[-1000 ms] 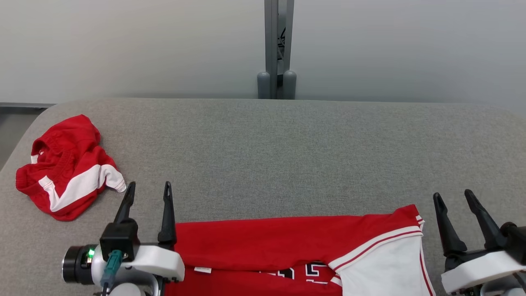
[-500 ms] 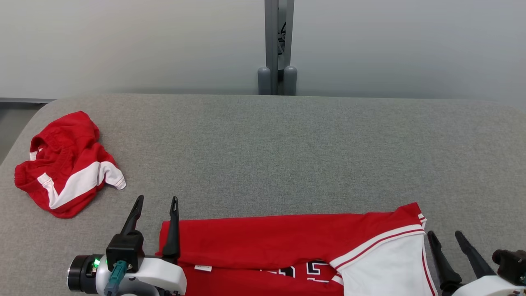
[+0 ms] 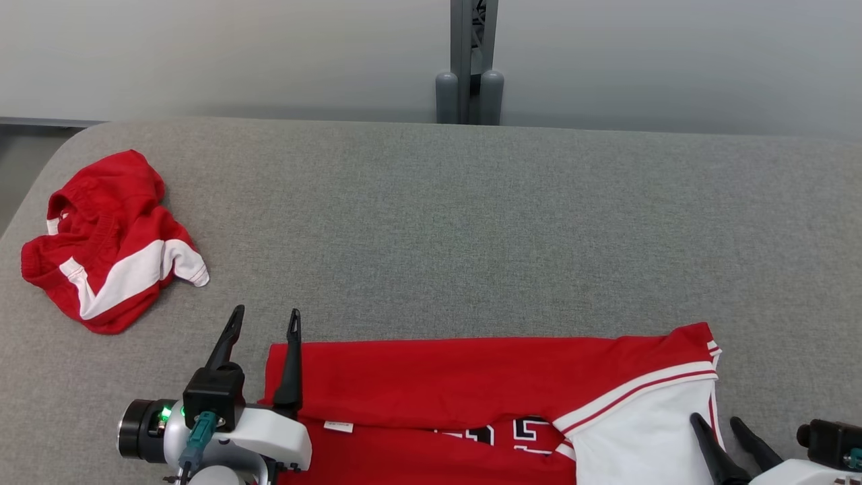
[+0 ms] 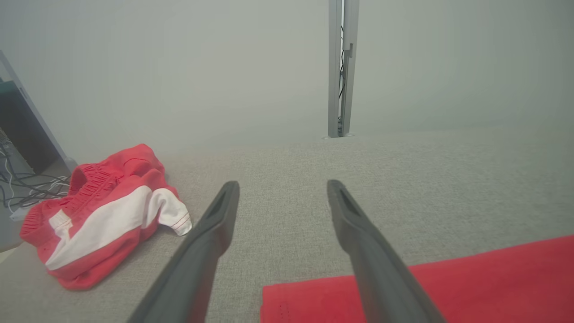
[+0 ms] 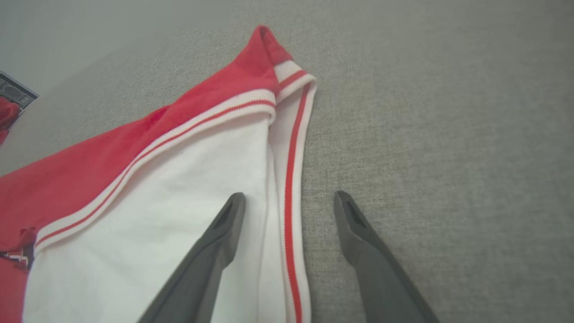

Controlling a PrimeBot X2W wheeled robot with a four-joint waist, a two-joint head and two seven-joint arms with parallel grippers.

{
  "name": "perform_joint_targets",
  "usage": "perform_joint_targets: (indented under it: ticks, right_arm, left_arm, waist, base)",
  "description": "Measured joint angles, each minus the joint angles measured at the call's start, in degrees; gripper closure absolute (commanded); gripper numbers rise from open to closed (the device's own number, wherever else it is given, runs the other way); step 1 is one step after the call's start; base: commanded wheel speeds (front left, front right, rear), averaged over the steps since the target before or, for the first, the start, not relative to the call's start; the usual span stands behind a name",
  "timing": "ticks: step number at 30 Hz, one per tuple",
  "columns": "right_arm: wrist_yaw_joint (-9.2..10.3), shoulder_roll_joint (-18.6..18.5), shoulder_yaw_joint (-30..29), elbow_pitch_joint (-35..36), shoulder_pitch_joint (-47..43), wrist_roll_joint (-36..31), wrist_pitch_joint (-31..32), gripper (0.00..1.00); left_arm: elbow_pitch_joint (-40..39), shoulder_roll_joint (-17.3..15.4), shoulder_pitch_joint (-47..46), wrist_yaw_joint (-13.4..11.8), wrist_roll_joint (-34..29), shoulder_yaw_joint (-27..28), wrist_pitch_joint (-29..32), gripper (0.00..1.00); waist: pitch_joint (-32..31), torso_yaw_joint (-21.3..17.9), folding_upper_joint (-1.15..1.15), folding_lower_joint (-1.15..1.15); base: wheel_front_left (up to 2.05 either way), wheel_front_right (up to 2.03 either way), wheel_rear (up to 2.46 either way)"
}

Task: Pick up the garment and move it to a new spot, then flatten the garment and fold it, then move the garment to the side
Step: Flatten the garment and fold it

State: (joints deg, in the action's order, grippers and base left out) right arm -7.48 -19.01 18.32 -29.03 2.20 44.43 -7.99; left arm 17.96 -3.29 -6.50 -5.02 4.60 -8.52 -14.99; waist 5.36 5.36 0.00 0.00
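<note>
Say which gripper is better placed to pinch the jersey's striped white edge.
Right, probably. The right gripper stands open astride that striped edge of the jersey; the left gripper sits at the plain red end.

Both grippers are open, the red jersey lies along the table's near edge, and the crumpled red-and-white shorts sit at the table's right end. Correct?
Not quite. The crumpled shorts sit at the left end of the table, not the right, as the head view shows. The left gripper and right gripper are open, and the red jersey lies along the near edge.
</note>
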Motion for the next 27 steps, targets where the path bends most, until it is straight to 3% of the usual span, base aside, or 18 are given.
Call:
perform_joint_targets:
  ticks: [19, 20, 21, 22, 23, 25, 27]
  right_arm:
    - [0.08, -3.1, 9.7, -1.2, 3.7, 14.2, 2.7, 0.00]
    - [0.08, -3.3, 10.1, -1.3, 3.8, 14.6, 2.7, 0.13]
    - [0.08, -3.4, 10.6, -1.3, 3.9, 14.9, 2.8, 0.38]
    - [0.08, -3.5, 11.2, -1.3, 4.0, 15.3, 2.9, 0.55]
    - [0.08, -3.7, 11.7, -1.3, 4.1, 15.7, 2.9, 0.65]
    - [0.07, -4.0, 12.7, -1.3, 4.2, 16.0, 2.8, 1.00]
    - [0.00, -4.1, 13.6, -1.4, 4.3, 16.1, 2.0, 1.00]
  left_arm:
    - [0.8, 0.2, -0.7, 0.4, -2.5, 0.1, 0.0, 0.00]
    - [0.8, 0.2, -0.7, 0.4, -2.5, 0.1, 0.0, 0.00]
    - [0.9, 0.2, -0.7, 0.4, -2.5, 0.1, 0.0, 0.00]
    - [0.9, 0.2, -0.7, 0.4, -2.5, 0.0, 0.0, 0.00]
    - [1.0, 0.2, -0.7, 0.4, -2.5, 0.0, 0.0, 0.00]
    - [1.0, 0.2, -0.7, 0.4, -2.5, 0.0, 0.0, 0.00]
    - [1.1, 0.2, -0.7, 0.4, -2.4, 0.0, 0.0, 0.00]
  waist:
    - [0.1, 1.8, 0.00, 0.00]
    - [0.0, 1.8, 0.00, 0.00]
    - [-0.1, 1.8, 0.00, 0.00]
    - [-0.2, 1.7, 0.00, 0.00]
    - [-0.3, 1.7, 0.00, 0.00]
    - [-0.4, 1.6, 0.00, 0.00]
    - [-0.4, 1.6, 0.00, 0.00]
  base:
    - [0.00, 0.00, 0.00]
    - [0.00, 0.00, 0.00]
    - [0.00, 0.00, 0.00]
    - [0.00, 0.00, 0.00]
    - [0.00, 0.00, 0.00]
    - [0.00, 0.00, 0.00]
    - [0.00, 0.00, 0.00]
